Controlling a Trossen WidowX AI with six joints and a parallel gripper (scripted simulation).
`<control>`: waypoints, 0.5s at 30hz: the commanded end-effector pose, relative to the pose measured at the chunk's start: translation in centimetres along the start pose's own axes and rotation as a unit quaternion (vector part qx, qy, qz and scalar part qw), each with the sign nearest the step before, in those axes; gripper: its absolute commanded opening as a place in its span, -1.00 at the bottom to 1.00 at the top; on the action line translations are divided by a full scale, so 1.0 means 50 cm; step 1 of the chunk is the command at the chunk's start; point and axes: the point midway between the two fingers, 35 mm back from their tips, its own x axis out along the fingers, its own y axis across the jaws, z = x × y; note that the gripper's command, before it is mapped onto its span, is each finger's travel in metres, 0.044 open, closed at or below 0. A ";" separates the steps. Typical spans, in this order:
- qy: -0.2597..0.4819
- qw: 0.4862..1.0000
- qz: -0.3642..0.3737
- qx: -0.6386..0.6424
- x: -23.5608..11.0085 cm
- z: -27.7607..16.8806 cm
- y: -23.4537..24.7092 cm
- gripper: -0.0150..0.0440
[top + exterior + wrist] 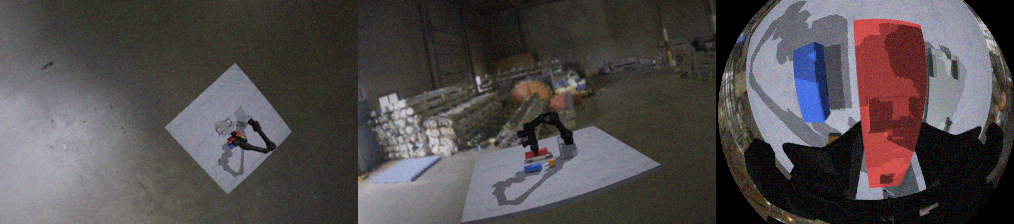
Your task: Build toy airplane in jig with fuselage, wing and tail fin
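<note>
wrist view shows your gripper [882,183] pinching the red fuselage [885,96] at its near end, the blue wing [812,83] lying at ten o'clock. gripped so close to one end, it could tilt and miss the cradle [539,157] beyond.

Three toy parts [536,153] (one arm [546,125])

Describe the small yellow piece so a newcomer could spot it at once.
Find the pale square board on the dark floor, then the black robot arm on it. Beside the blue block, nearer the arm's grey base, lies the yellow piece. It is the smallest part and the only yellow one.
</note>
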 end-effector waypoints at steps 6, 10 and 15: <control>-0.008 1.000 -0.002 -0.009 -0.066 -0.001 0.007 -0.49; -0.007 1.000 0.000 -0.009 -0.088 -0.006 0.009 -0.49; -0.007 1.000 0.000 -0.009 -0.091 -0.007 0.009 -0.49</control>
